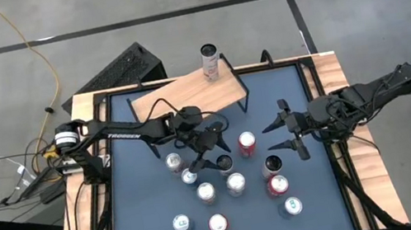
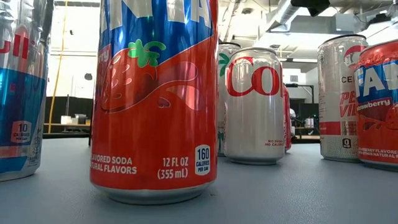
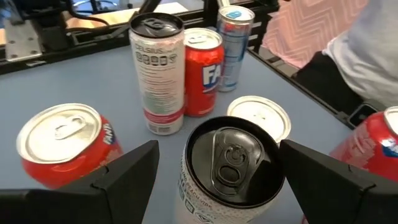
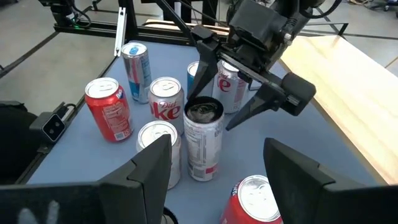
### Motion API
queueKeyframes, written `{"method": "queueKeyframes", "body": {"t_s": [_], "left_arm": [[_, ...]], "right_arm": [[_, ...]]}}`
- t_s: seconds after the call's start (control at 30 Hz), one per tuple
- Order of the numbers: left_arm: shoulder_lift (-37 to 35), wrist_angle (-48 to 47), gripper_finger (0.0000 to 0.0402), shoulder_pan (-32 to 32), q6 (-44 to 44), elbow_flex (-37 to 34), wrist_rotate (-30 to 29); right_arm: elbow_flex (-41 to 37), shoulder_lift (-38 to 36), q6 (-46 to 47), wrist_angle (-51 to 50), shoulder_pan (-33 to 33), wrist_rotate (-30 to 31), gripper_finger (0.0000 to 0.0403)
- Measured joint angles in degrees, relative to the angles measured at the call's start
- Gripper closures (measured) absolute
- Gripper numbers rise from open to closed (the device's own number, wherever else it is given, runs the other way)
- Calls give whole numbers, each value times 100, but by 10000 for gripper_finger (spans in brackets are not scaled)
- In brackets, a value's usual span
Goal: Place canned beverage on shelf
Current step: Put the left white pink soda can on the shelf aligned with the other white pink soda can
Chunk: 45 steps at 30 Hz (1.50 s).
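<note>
The left gripper (image 1: 212, 145) hangs near the middle of the table, its fingers (image 3: 121, 177) spread wide on either side of a dark-topped can (image 1: 223, 163), straddling it without touching — a stance that looks set for closing on the can and lifting it. Around that can, other cans stand upright and close together, a white-topped can (image 3: 258, 115) just behind it and a red can (image 3: 59, 143) to one side, leaving the fingers little room. The shelf (image 1: 185, 95) sits at the table's far edge, its wooden board bare but for one tall can (image 1: 210, 61) at its corner. Toward the table's right edge the right gripper (image 1: 287, 131) waits, jaws spread and empty, clear of the cluster, apparently to keep out of the way.
</note>
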Motion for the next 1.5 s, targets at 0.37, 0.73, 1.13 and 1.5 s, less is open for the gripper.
{"method": "queueKeyframes", "body": {"t_s": [0.37, 0.73, 1.13, 1.5], "left_arm": [[-158, 75, 81, 27, 213, -5, -150], [-134, -21, 81, -17, 253, -6, -186], [-132, -20, 81, -13, 348, -6, -233], [259, 96, 81, -39, 128, -4, -392]], "right_arm": [[0, 0, -2, -23, 0, -3, 163], [0, 0, -2, -22, 0, -3, 163], [0, 0, -2, -19, 0, -3, 163], [0, 0, -2, -25, 0, -5, 163]]}}
